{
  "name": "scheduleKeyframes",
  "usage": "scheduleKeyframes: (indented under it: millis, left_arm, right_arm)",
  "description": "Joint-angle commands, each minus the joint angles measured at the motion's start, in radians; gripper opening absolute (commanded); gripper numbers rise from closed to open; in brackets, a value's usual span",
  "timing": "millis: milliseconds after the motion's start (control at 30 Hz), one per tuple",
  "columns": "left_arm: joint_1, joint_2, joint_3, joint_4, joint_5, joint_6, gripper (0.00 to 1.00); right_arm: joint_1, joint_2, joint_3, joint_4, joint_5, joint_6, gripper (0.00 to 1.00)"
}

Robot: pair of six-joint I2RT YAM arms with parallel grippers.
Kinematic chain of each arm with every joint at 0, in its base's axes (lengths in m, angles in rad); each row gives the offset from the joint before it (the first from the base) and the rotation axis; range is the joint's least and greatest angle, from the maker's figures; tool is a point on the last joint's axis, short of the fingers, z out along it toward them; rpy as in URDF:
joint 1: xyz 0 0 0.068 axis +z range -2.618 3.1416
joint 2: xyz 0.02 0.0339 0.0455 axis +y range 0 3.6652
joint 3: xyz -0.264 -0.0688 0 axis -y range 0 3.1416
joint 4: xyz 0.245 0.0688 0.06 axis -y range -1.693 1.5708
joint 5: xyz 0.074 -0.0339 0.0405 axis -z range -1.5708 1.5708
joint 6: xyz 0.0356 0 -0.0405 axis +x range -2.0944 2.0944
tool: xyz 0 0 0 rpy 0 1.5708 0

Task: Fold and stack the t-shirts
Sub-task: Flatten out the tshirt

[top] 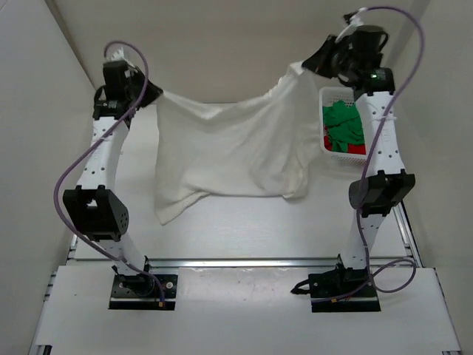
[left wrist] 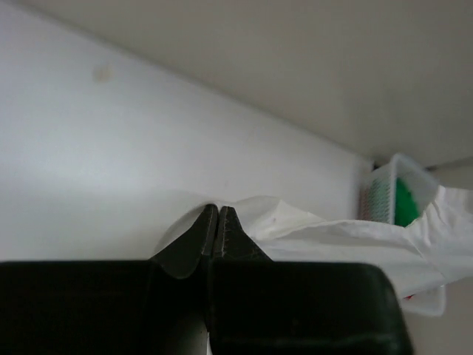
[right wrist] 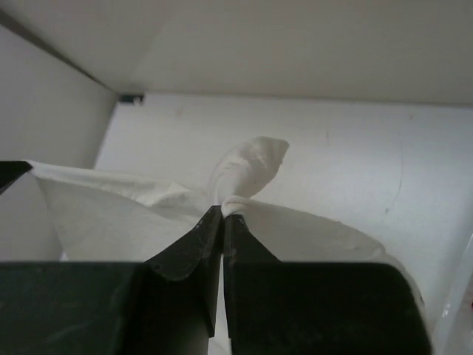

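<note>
A white t-shirt (top: 229, 148) hangs stretched in the air between my two arms, its lower edge sagging toward the table. My left gripper (top: 157, 93) is shut on its left upper corner; in the left wrist view the closed tips (left wrist: 219, 208) pinch the white cloth (left wrist: 332, 240). My right gripper (top: 314, 63) is shut on the right upper corner, and a bunched tuft of cloth (right wrist: 247, 166) sticks out past its tips (right wrist: 223, 210). A green t-shirt (top: 344, 122) and a red t-shirt (top: 356, 149) lie in the basket.
A white lattice basket (top: 325, 122) stands at the right, just beside the right arm; its wall (left wrist: 380, 196) also shows in the left wrist view. White enclosure walls rise on the left, back and right. The arm bases sit on a rail at the near edge.
</note>
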State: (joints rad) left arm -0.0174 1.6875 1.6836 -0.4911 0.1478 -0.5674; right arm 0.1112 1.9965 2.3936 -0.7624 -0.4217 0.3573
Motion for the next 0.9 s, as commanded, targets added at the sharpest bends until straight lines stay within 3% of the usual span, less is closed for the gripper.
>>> scheduleKeyframes:
  millis: [0, 167, 233, 300, 400, 433, 500, 600, 767, 867]
  left_arm:
    - [0.060, -0.075, 0.311, 0.045, 0.018, -0.051, 0.00]
    - [0.181, -0.126, 0.347, 0.115, 0.021, -0.088, 0.00]
    - [0.194, -0.161, 0.280, 0.144, 0.004, -0.081, 0.00]
    - [0.192, -0.212, 0.098, 0.201, -0.014, -0.074, 0.00]
    - [0.201, -0.329, -0.185, 0.363, -0.034, -0.088, 0.00]
    - [0.203, -0.350, -0.293, 0.385, -0.043, -0.086, 0.00]
    - [0.200, -0.440, -0.457, 0.451, -0.088, -0.074, 0.00]
    - [0.201, -0.529, -0.711, 0.513, -0.117, -0.066, 0.00]
    - [0.221, -0.653, -1.074, 0.497, -0.097, -0.068, 0.00]
    - [0.215, -0.727, -1.173, 0.435, -0.082, -0.097, 0.00]
  right_arm:
    - [-0.088, -0.143, 0.115, 0.445, -0.185, 0.179, 0.00]
    - [-0.215, -0.218, 0.063, 0.636, -0.281, 0.259, 0.00]
    - [-0.231, -0.228, -0.003, 0.652, -0.365, 0.259, 0.00]
    - [-0.228, -0.251, -0.091, 0.608, -0.423, 0.220, 0.00]
    - [-0.191, -0.342, -0.481, 0.574, -0.459, 0.083, 0.00]
    - [-0.189, -0.420, -0.576, 0.613, -0.456, 0.074, 0.00]
    - [-0.196, -0.523, -0.939, 0.745, -0.451, 0.086, 0.00]
    - [-0.215, -0.661, -1.262, 0.766, -0.443, 0.092, 0.00]
    - [-0.231, -0.901, -1.637, 0.583, -0.292, 0.061, 0.00]
    - [-0.236, -1.025, -1.839, 0.480, -0.266, 0.086, 0.00]
